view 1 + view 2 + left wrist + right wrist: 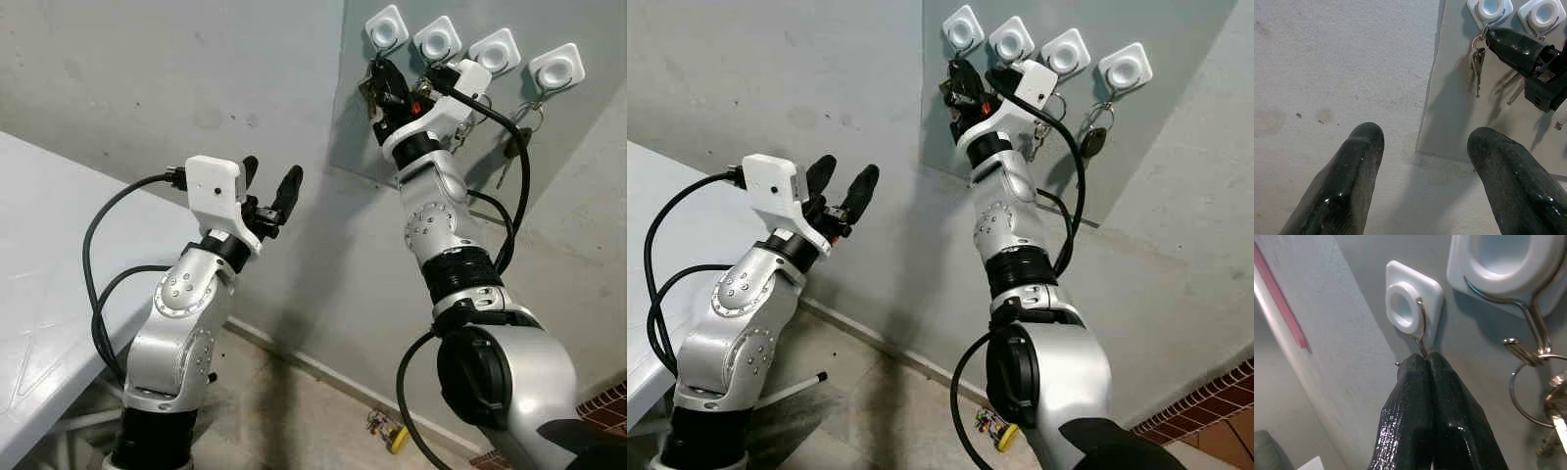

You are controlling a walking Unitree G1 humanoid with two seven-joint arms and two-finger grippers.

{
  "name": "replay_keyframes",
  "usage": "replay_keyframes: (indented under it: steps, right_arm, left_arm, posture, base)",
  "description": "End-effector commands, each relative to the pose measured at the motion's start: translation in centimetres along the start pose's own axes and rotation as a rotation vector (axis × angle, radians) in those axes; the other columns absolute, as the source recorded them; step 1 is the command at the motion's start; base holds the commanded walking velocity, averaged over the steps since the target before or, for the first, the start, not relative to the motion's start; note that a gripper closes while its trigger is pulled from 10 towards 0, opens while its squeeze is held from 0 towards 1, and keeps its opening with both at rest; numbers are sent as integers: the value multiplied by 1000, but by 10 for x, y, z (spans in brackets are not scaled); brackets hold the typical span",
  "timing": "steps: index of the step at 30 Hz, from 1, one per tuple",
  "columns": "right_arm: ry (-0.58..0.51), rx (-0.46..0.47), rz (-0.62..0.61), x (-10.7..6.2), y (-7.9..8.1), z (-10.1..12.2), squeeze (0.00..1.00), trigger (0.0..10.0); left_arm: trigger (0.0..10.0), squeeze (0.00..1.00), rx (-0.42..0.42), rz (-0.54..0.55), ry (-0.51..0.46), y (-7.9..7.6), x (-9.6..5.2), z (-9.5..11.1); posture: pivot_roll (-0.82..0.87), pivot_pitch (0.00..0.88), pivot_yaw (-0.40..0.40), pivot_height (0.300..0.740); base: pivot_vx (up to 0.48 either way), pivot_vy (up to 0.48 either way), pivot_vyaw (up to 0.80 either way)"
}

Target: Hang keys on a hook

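Pressing at leftmost hook point(1409, 308), right pincer point(1426, 361) closed on keys point(1477, 61).

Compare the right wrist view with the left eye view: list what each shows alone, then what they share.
Right wrist view alone: close up, the right gripper has its fingertips pressed together right at the wire of the leftmost hook, and a key ring with keys hangs on the next hook.

Left eye view alone: the left gripper, open and raised away from the wall; the white table; all four hooks in a row.

Shared: the right gripper at the leftmost hook.
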State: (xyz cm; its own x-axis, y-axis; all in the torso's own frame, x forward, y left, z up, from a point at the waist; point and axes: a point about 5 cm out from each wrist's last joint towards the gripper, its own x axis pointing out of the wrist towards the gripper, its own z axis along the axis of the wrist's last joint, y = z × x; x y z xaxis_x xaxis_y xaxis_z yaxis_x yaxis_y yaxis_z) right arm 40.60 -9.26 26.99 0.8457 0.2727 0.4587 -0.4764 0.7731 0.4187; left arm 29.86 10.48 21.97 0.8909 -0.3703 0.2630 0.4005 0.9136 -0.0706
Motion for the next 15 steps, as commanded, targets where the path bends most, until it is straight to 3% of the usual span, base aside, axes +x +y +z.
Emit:
replay_keyframes:
  steps: [1, 8, 9, 15]
  right_arm:
    - [28, -15, -1, 4, 2, 0, 0, 10000]
    - [44, 10, -19, 2, 0, -5, 0, 10000]
    - [36, 14, -14, 1, 1, -5, 1000, 10000]
    - [38, -4, -7, -2, 0, -9, 1000, 10000]
  left_arm:
    - [10000, 0, 13, -2, -12, 0, 1, 5]
    - [10000, 0, 13, 4, -11, -1, 1, 4]
    - [10000, 0, 16, 7, -12, -1, 1, 4]
    - [10000, 0, 19, 12, -12, 0, 0, 4]
  posture:
    - [-80, 57, -32, 740]
    - [-81, 54, -33, 740]
    - [-80, 53, -34, 740]
    - [-77, 51, -34, 740]
  base:
    - [0, 0, 0]
    - [0, 0, 0]
    - [0, 0, 0]
    - [0, 0, 0]
